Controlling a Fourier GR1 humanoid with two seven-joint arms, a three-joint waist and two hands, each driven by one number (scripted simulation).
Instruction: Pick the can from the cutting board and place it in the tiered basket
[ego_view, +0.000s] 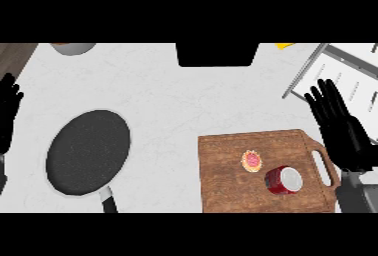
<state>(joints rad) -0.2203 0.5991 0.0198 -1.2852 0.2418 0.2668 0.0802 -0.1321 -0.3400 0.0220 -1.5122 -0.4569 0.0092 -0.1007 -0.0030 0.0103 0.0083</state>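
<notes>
Seen from the head, looking steeply down on a pale kitchen counter (184, 95). At the view's right, right hand (341, 131) released, fingers straight and spread, holding nothing, raised beside the handle end of a wooden cutting board (229, 185). Just left of that hand's wrist, standing upright on the board: a red can (283, 180), pale end facing up, not touched by the hand. Slightly farther left of the hand, also on the board and just beside the can: a small round pastry (252, 160) with a pink middle. Beyond the fingertips, toward the upper right corner: the grey wire frame of the tiered basket (319, 61), well apart from the can. At the view's left edge, left hand (7, 117) resting, fingers straight and up, holding nothing. Between the two hands, nearer the left one: a dark round frying pan (87, 152), handle toward the lower edge. Far from both hands, along the top: a black box-like object (217, 54), a grey bowl (72, 48), and a yellow scrap (284, 45).
</notes>
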